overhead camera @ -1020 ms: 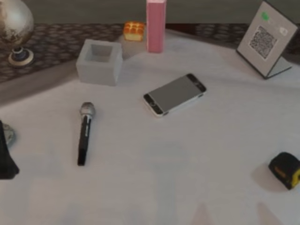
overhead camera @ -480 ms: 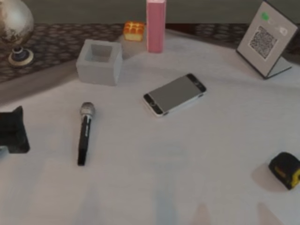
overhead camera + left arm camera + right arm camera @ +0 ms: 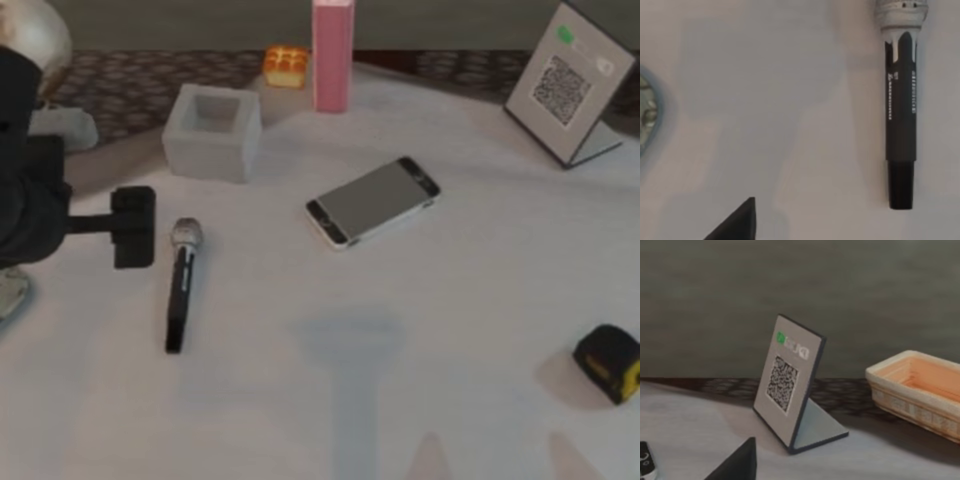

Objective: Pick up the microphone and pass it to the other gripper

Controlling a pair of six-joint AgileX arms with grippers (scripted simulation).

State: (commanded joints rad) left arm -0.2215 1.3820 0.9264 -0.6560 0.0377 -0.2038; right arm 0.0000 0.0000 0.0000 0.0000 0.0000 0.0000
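The microphone (image 3: 180,285) lies flat on the white table at the left, its silver mesh head (image 3: 186,236) toward the back and its black handle toward the front. In the left wrist view the microphone (image 3: 901,115) lies with its head cut off by the top edge, untouched. My left gripper (image 3: 133,227) hovers just left of the mic head, open and holding nothing; only one fingertip (image 3: 742,225) shows in its wrist view. My right gripper is out of the top view; one fingertip (image 3: 742,462) shows in its wrist view, open, facing the QR stand (image 3: 790,385).
A smartphone (image 3: 372,201) lies mid-table. A grey open box (image 3: 212,131), a pink box (image 3: 332,52) and a bread piece (image 3: 286,65) stand behind. The QR stand (image 3: 570,85) is at the back right, a black-and-yellow tape measure (image 3: 608,362) front right, a basket (image 3: 920,390) beyond.
My left arm has swung in from the table's left edge toward the back and right, bringing its gripper beside the mic head. The microphone has not moved.
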